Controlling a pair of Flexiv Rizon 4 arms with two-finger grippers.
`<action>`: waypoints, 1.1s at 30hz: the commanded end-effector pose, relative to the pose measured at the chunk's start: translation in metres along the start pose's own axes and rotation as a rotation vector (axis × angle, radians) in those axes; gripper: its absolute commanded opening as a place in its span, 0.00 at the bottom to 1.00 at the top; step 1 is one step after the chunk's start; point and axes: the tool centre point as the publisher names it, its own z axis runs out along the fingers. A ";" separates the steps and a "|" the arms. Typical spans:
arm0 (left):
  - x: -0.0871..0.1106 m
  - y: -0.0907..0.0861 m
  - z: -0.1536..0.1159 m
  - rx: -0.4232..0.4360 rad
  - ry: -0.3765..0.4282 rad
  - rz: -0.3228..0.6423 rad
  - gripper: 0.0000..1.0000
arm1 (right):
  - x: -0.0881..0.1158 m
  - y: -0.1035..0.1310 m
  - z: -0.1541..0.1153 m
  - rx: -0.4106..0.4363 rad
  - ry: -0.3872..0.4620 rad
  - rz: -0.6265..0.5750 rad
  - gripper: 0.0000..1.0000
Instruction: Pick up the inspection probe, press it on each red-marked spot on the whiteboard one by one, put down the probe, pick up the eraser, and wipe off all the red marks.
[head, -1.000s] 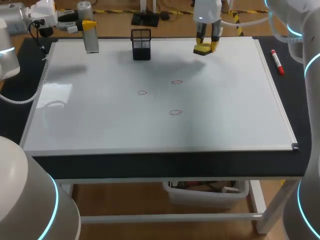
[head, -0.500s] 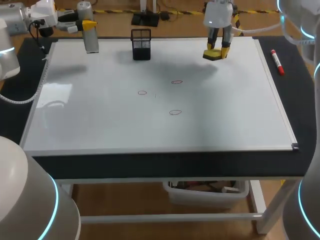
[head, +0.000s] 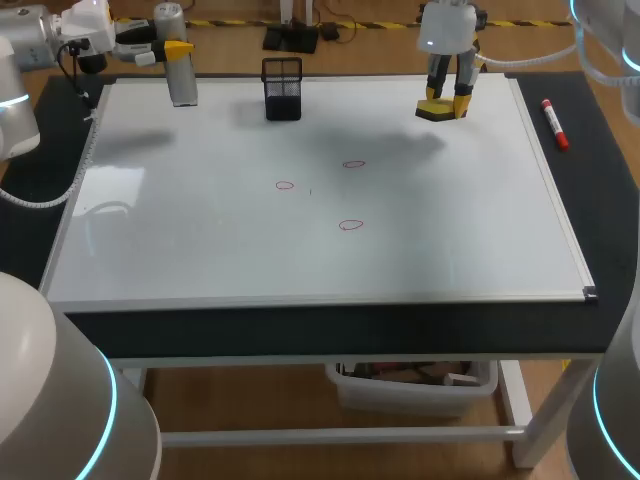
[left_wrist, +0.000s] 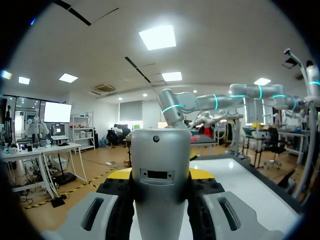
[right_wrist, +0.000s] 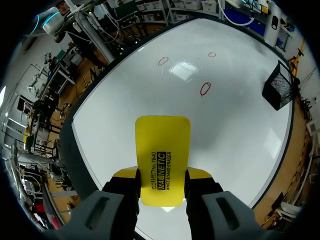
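Inspection probe (head: 180, 65): a silver cylinder, upright, at about 10 o'clock on the whiteboard (head: 200, 250), over its far-left corner. Its lower end is clear of the board. The left gripper (head: 170, 50) comes in level from the left and is clamped on the probe; in the left wrist view both yellow-tipped fingers press against its sides.

Next, near 11 o'clock along the far edge, a black mesh holder (head: 282, 90) stands on the board, well apart from the probe.

Three red marks sit around the board's middle, none wiped. From the centre, one (head: 285, 185) lies at 9 o'clock, one (head: 354, 164) at 1 o'clock and one (head: 350, 225) at 5 o'clock.

At about 1 o'clock on the board the right gripper (head: 447, 100) points down, closed on the yellow eraser (right_wrist: 162, 160), a finger on each long side. The eraser sticks out ahead of the fingers, with the marks on the board farther ahead.

At 2 o'clock, off the board on the dark table (head: 600, 200), lies a red marker (head: 554, 124), just beside the board's frame.
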 end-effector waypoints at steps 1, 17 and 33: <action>0.003 -0.002 0.001 -0.004 -0.007 0.001 0.00 | 0.013 0.008 -0.003 0.111 -0.016 0.016 0.00; 0.003 -0.002 0.001 -0.004 -0.007 0.001 0.00 | 0.017 -0.001 0.004 0.136 -0.035 0.073 0.00; 0.003 -0.002 0.001 -0.004 -0.007 0.001 0.00 | 0.009 0.000 0.000 0.152 -0.057 0.071 0.00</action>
